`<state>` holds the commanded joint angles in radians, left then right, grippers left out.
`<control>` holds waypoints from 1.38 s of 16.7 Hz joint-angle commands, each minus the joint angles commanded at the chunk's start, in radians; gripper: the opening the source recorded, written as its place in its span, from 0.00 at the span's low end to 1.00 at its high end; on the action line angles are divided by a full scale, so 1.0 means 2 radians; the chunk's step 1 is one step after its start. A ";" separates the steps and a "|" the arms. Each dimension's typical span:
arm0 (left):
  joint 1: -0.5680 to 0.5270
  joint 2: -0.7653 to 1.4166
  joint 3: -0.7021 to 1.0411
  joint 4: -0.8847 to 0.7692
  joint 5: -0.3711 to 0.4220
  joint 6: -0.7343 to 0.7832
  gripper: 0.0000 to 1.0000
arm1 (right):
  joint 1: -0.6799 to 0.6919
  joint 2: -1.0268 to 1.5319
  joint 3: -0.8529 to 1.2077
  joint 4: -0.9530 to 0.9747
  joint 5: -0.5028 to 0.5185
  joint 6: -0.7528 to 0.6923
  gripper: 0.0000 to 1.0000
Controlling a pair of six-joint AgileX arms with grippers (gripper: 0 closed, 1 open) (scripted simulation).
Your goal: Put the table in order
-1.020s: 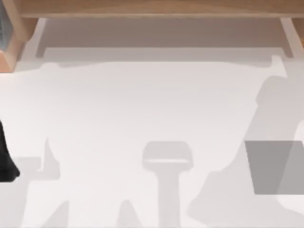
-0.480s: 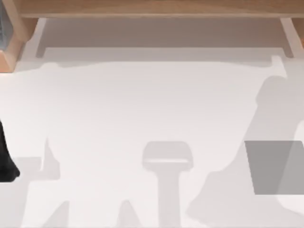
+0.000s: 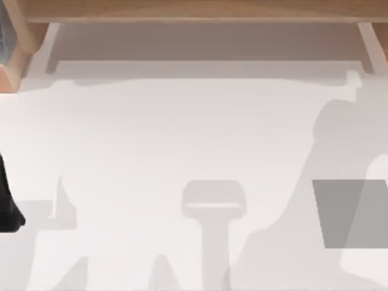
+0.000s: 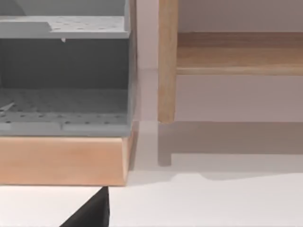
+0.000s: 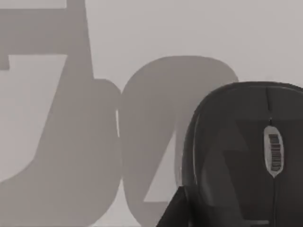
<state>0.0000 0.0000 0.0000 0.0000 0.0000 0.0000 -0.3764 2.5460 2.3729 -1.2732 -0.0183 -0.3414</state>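
1. Though barely begun by the look of it, worth going over from left to right.
2. At the far left edge of the top view: left arm, a dark shape low beside the table, looking parked. Cannot tell how its jaws stand.
3. From the left wrist view: a grey box full of little holes, sitting on a wooden base at the back left corner. Looks empty as far as can be seen. A small dark tip pokes in low down, likely part of that arm.
4. Just beside the box: the wooden shelf frame, running along the whole back edge. Nothing to be seen on it or under it.
5. Across the middle: plain white table, big and flat, reaching from the shelf frame down to the near edge, with soft shadows on it.
6. On the right side: a grey mat, flat on the table, with nothing on top.
7. From the right wrist view: a black mouse lying on a pale flat top, most likely the table, close under the right arm. A dark tip sits just beside it. Cannot tell how those jaws stand, or if touching the mouse.
8. Best guess: nothing tidied yet. Left to do: pick up the mouse and set it in its place, maybe on the mat.
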 joint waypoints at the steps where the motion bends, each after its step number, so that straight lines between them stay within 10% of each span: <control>1: 0.000 0.000 0.000 0.000 0.000 0.000 1.00 | -0.001 -0.013 -0.008 -0.001 0.002 0.003 0.00; 23: 0.000 0.000 0.000 0.000 0.000 0.000 1.00 | 0.231 -0.369 -0.450 0.183 0.017 0.206 0.00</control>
<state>0.0000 0.0000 0.0000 0.0000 0.0000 0.0000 0.0848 1.8075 1.4723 -0.9079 0.0147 0.0703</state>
